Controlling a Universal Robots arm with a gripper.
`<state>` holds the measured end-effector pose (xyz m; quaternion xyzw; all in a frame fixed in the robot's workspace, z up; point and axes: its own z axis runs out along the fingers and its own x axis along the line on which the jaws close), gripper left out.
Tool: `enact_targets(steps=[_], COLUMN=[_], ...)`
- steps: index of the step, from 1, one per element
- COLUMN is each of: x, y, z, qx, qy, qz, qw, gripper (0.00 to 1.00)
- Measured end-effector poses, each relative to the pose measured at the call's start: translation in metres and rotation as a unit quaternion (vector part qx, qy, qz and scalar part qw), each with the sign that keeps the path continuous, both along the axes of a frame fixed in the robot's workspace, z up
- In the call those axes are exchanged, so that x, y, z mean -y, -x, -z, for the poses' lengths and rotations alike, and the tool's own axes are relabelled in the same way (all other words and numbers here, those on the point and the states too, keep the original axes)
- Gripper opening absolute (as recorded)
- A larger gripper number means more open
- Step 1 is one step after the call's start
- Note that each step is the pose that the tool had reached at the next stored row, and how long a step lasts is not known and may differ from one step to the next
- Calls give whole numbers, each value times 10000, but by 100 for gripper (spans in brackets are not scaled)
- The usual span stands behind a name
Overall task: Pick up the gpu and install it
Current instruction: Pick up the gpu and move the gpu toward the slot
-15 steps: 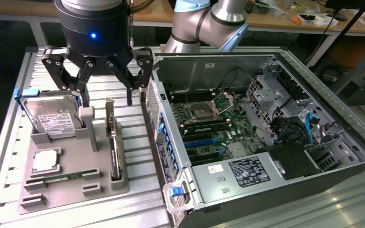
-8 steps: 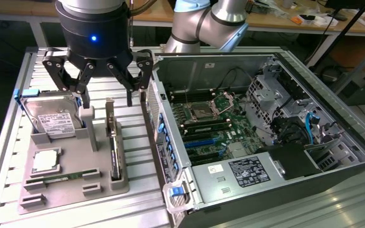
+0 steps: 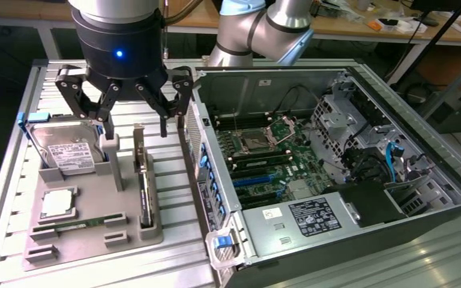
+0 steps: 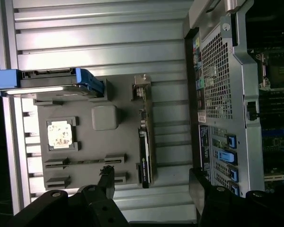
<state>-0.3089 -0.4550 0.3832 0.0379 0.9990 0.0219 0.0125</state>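
Note:
The gpu (image 3: 143, 180) stands on its long edge in a slot of the grey holder tray (image 3: 94, 237), silver bracket end pointing up toward the arm. In the wrist view the gpu (image 4: 145, 137) appears edge-on as a thin green and black strip. My gripper (image 3: 137, 129) hangs open well above the card's middle, one finger on each side and touching nothing. In the wrist view the gripper (image 4: 154, 185) spans the card's line, with black fingertips (image 4: 107, 182) well apart.
On the same tray sit a hard drive (image 3: 69, 153) in a blue caddy, a CPU (image 3: 58, 204) and a RAM stick (image 3: 78, 225). The open computer case (image 3: 350, 228) lies at the exterior view's right, its motherboard (image 3: 266, 162) exposed and its metal wall (image 3: 206, 150) close beside the tray.

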Motion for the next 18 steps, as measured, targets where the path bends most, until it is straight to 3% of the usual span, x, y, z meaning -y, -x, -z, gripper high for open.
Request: enact_targets(steps=[18], x=[1], y=[-2], z=[82], qx=[-1], qy=[1], qz=[0], qw=[10000], gripper=[74])
